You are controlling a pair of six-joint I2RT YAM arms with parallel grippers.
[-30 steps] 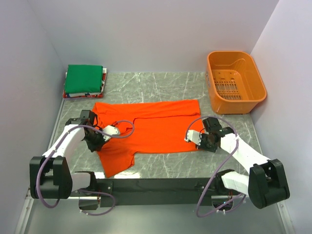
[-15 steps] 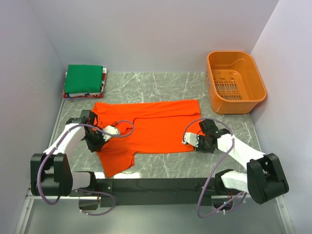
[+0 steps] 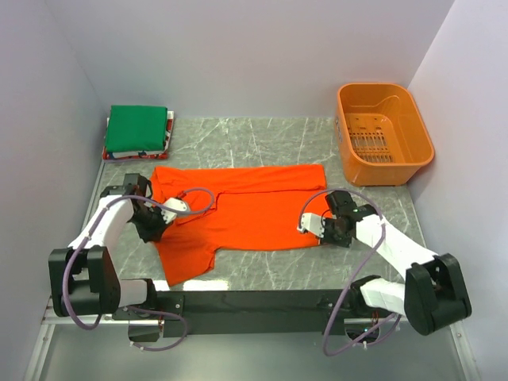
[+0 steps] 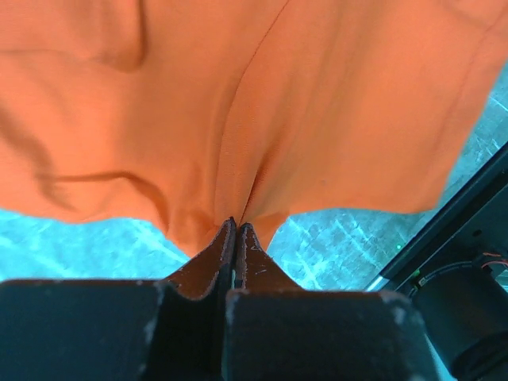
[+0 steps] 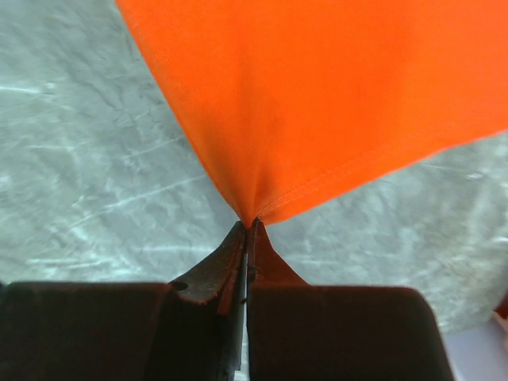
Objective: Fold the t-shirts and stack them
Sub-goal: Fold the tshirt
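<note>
**Right gripper clamps the shirt corner; left arm has drawn leftward**

The orange-red t-shirt (image 3: 238,210) lies spread mid-bench. The left gripper (image 4: 236,225) is pinched tight on a fold at its left side, the right gripper (image 5: 248,225) on its near-right hem corner. A folded green shirt (image 3: 136,128) tops the far-left stack. The orange basket (image 3: 421,158) stands far right, well apart, and bare bench (image 3: 262,143) shows beyond the shirt.

You're seeing t-shirt (image 3: 246,210) showing plain bright orange-red. Folded shirt (image 3: 136,128) showing solid green; thinner shirts (image 3: 119,156) beneath showing white and red. Basket (image 3: 385,135) showing orange. Worktop (image 3: 254,143) showing grey marble, white veining. Left gripper (image 4: 236,226) and right gripper (image 5: 248,226) showing black.
</note>
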